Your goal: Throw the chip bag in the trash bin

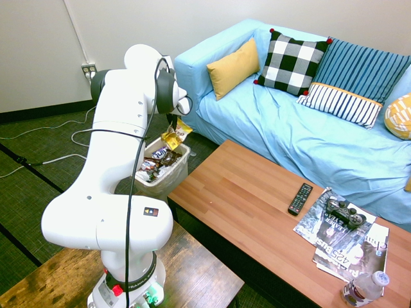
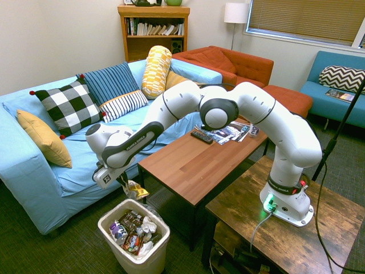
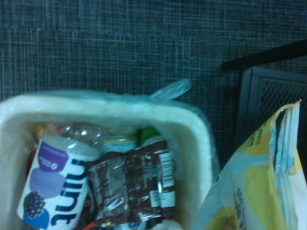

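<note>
Mia: "What is the biggest thing?"
Ben: "One blue sofa (image 2: 122, 128) is sitting by the wall, and six pillows are resting on it."
Mia: "And next?"
Ben: "One long wooden table (image 1: 257, 199) is standing in front. It is holding one remote (image 1: 300, 199), one game controller (image 1: 346, 213), one bottle (image 1: 365, 289) and at least two magazines (image 1: 340, 224)."
Mia: "How many bins?"
Ben: "One white trash bin (image 2: 162, 246) is standing near the table's end. One mint tub (image 3: 57, 184) and some wrappers (image 3: 129, 184) are lying inside."
Mia: "Where is the chip bag (image 2: 136, 190)?"
Ben: "The one yellow bag is hanging higher than the bin's edge. The gripper (image 2: 124, 181) is pinching it, with its fingers closing tight on the bag."
Mia: "Is there room?"
Ben: "Some bare floor (image 3: 120, 48) is showing beside the bin's edge. Nobody can tell if the bag is hanging right over the hole."
</note>
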### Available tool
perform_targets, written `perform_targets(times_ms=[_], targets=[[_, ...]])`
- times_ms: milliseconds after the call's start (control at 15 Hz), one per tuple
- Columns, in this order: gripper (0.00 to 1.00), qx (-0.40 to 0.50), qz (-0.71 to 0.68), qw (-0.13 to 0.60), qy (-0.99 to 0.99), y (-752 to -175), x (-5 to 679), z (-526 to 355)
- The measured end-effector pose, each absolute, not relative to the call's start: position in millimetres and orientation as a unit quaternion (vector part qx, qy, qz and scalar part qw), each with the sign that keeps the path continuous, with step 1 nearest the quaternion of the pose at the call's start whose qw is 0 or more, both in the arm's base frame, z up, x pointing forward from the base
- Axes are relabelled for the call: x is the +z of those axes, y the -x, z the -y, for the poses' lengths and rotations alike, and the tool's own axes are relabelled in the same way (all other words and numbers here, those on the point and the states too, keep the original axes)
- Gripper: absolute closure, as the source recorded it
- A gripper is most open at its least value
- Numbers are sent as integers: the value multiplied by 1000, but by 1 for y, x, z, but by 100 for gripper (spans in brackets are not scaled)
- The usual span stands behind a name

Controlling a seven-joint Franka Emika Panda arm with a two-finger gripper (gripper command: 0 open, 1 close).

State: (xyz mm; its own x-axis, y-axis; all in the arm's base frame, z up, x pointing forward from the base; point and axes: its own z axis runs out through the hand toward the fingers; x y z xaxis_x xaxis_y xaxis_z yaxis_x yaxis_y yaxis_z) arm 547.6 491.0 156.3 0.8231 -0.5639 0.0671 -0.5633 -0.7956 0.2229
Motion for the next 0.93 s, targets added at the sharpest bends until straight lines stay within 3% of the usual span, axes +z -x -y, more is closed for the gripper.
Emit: perform_targets(times_ms=[67, 933], targets=[[0, -2, 290, 124, -949, -540, 146, -502], [0, -6, 299, 133, -945, -548, 123, -514]])
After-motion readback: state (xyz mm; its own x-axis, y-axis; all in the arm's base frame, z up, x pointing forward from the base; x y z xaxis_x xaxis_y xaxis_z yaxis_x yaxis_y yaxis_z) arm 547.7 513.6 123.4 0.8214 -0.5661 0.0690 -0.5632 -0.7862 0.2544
